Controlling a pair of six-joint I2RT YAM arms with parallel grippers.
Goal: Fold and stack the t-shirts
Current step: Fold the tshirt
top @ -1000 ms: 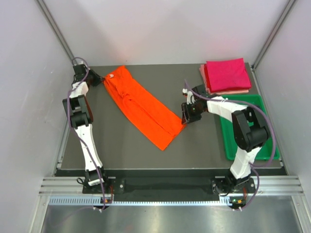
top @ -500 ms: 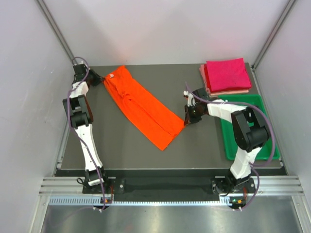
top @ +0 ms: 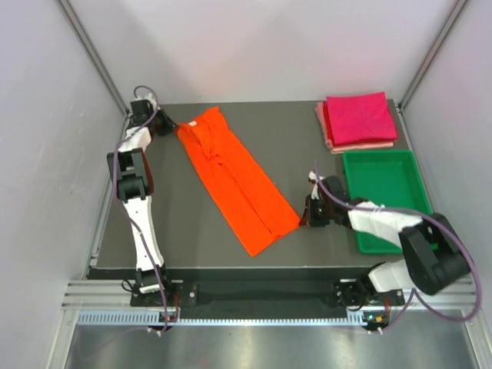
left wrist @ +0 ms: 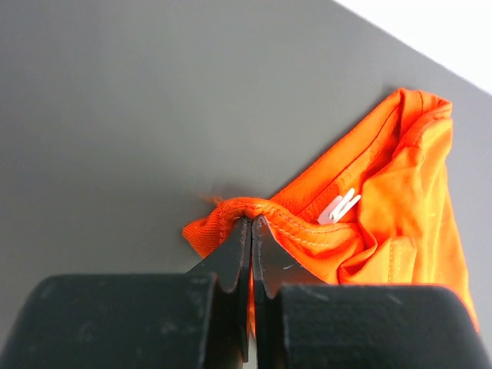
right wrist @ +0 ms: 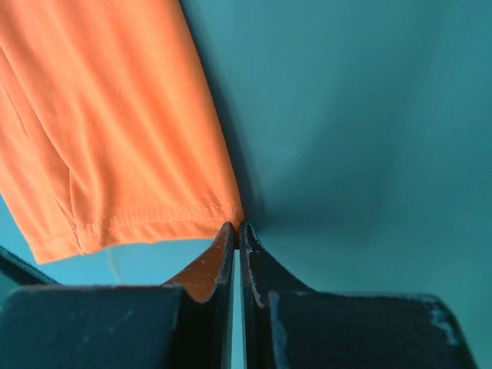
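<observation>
The orange t-shirt [top: 234, 175] lies folded into a long strip, running diagonally from the back left to the front middle of the table. My left gripper [top: 164, 125] is shut on its collar edge [left wrist: 251, 221], beside a white tag [left wrist: 340, 207]. My right gripper [top: 306, 219] is shut on the near right hem corner [right wrist: 237, 227] of the orange cloth [right wrist: 115, 115]. A magenta t-shirt [top: 357, 117], folded square, rests on a pale pink one [top: 327, 132] at the back right corner.
A green tray [top: 384, 188] stands at the right edge, in front of the folded stack; my right forearm crosses its near end. White walls enclose the table on three sides. Dark table surface [top: 184, 223] shows left of the strip.
My right gripper closed on the hem corner and pulled it toward the near edge. The left gripper shifted right with the collar, so the strip now lies steeper.
</observation>
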